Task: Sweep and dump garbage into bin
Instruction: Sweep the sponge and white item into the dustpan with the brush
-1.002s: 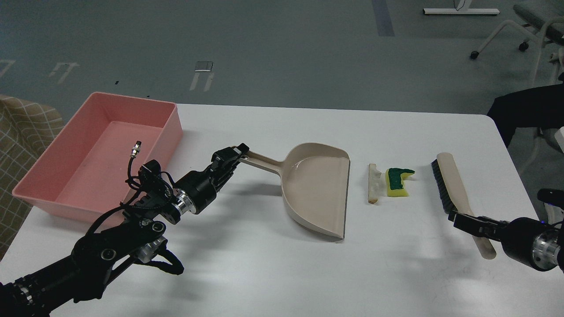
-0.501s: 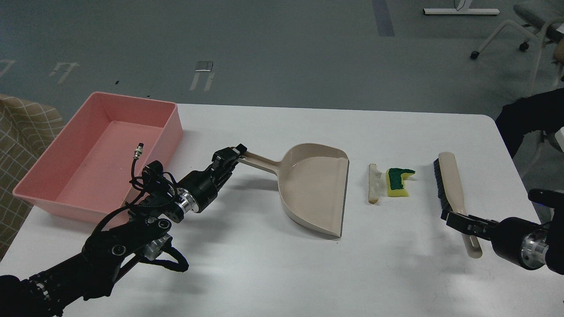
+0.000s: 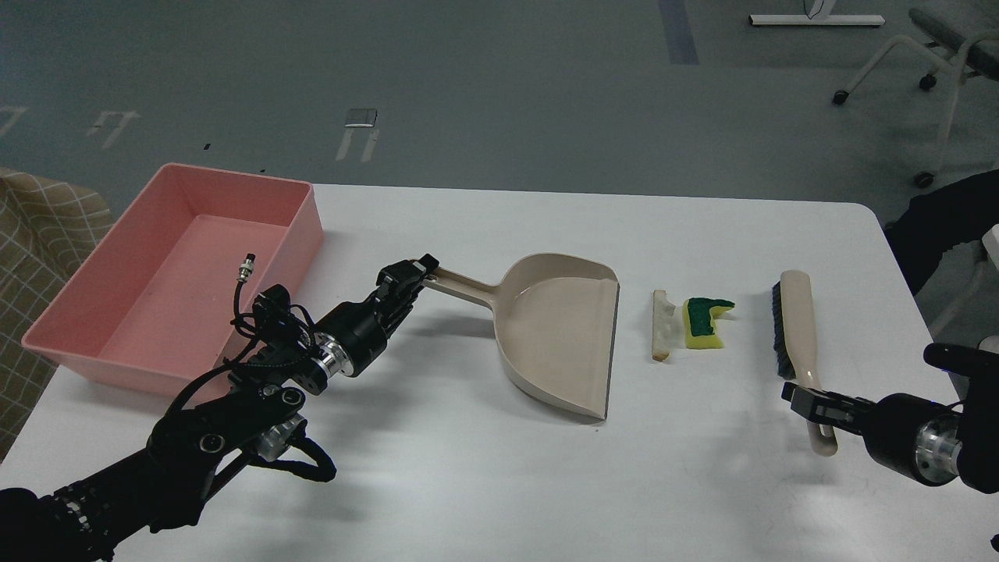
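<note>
The pink bin [image 3: 94, 312] sits at the table's far left. My left gripper [image 3: 414, 275] is shut on the handle end of the beige dustpan [image 3: 558, 336], whose open edge faces right. Just right of that edge lie the two garbage scraps: the bread-like slice [image 3: 661, 325] and the yellow sponge piece with a green layer [image 3: 705, 322]. Further right is the beige brush [image 3: 798, 336] with black bristles facing left. My right gripper [image 3: 812, 404] is shut on the brush's handle near its lower end.
The white table [image 3: 484, 484] has its right edge close to the brush. A chequered cloth [image 3: 35, 234] lies beside the bin at the left. Chair legs and a dark object [image 3: 944, 218] stand off the table's right side.
The brush has swung more upright and shifted slightly left, its handle end moving left with my right gripper. The dustpan and my left arm have barely moved.
</note>
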Controlling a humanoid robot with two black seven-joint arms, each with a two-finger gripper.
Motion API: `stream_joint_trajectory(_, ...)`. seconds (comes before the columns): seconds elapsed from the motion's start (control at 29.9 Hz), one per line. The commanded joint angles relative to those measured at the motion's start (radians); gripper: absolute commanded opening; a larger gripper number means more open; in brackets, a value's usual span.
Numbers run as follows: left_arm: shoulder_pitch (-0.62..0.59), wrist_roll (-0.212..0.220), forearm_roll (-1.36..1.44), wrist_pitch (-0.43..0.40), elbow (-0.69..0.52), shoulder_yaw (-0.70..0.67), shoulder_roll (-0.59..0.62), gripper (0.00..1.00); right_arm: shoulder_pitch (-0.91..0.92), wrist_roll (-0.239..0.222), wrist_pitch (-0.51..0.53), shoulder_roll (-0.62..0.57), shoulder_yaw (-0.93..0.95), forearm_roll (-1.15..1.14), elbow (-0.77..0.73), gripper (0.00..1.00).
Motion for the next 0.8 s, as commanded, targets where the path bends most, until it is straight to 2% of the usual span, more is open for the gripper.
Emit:
stream_joint_trajectory(0.0,-0.001,0.0,0.0,-0.001,0.0,0.001,0.0,0.0,-0.001,0.0,0.0,-0.006,0.001,0.0,0.0,0.38)
stream_joint_trajectory(0.03,-0.001,0.0,0.0,-0.001,-0.002,0.001,0.0,0.0,-0.001,0.0,0.0,-0.006,0.001,0.0,0.001,0.32)
stream_joint_trajectory(0.13,-0.001,0.0,0.0,-0.001,-0.005,0.001,0.0,0.0,-0.002,0.0,0.0,-0.009,0.001,0.0,0.003,0.23)
stream_joint_trajectory(0.17,0.0,0.0,0.0,-0.001,-0.008,0.001,0.0,0.0,-0.004,0.0,0.0,-0.009,0.001,0.0,0.004,0.16)
stream_joint_trajectory(0.27,0.003,-0.002,0.0,-0.001,-0.011,0.001,0.0,0.0,-0.004,0.001,0.0,-0.009,0.001,0.0,0.007,0.05)
stream_joint_trajectory(0.33,0.002,0.0,0.0,-0.001,-0.011,0.001,-0.001,0.0,-0.001,0.005,0.0,-0.006,0.001,0.002,0.01,0.01)
stream_joint_trajectory(0.57,-0.003,0.0,-0.024,-0.001,-0.011,-0.003,-0.001,0.0,0.011,0.005,0.0,0.023,-0.058,0.005,0.035,0.0)
stream_joint_trajectory(0.77,-0.004,0.0,-0.028,-0.003,-0.011,0.0,0.0,0.0,0.152,-0.003,0.0,0.038,-0.229,0.005,0.033,0.0)
